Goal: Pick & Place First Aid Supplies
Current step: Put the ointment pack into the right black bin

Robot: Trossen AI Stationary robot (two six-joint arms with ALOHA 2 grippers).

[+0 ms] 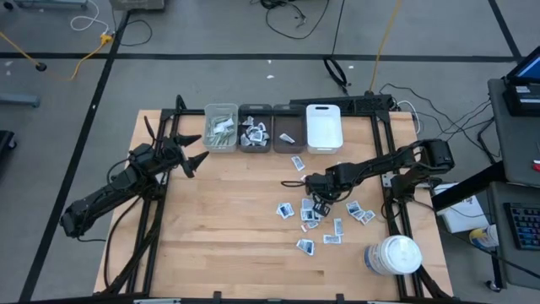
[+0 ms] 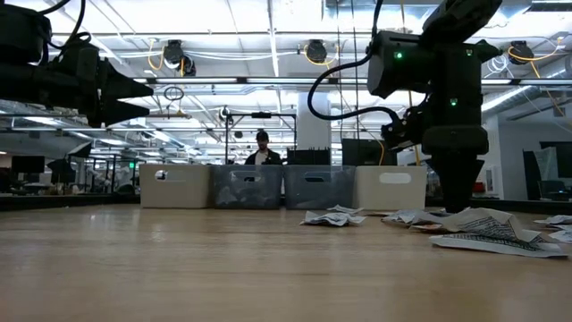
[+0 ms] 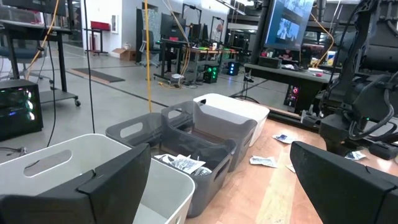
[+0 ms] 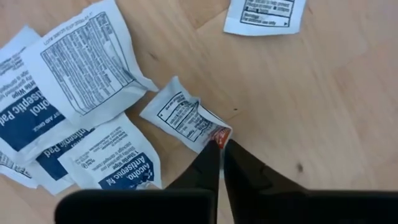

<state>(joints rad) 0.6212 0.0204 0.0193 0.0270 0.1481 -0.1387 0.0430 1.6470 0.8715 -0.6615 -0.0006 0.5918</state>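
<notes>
Several small white sachets with dark or blue print lie scattered on the wooden table (image 1: 228,219) at the right centre (image 1: 333,226), also seen in the low view (image 2: 487,231). My right gripper (image 1: 318,205) points down into this scatter, shut on one small sachet (image 4: 183,115). Larger blue-printed sachets (image 4: 81,68) lie flat just beside it. My left gripper (image 1: 192,152) waits open at the table's left, level, facing the bins, with nothing between its fingers. My right gripper pinches one corner (image 4: 217,133) of the small sachet between its two fingertips (image 4: 208,163), coming from above and pointing down. The corner shows a red-orange mark right at the tips. The rest of the sachet lies flat on the table.
A row of small bins stands along the far edge: a pale one with wrapped strips (image 1: 221,128), a grey one with sachets (image 1: 255,131), another grey one (image 1: 288,133), a white one (image 1: 323,127). A white round jar (image 1: 394,255) sits at the near right corner.
</notes>
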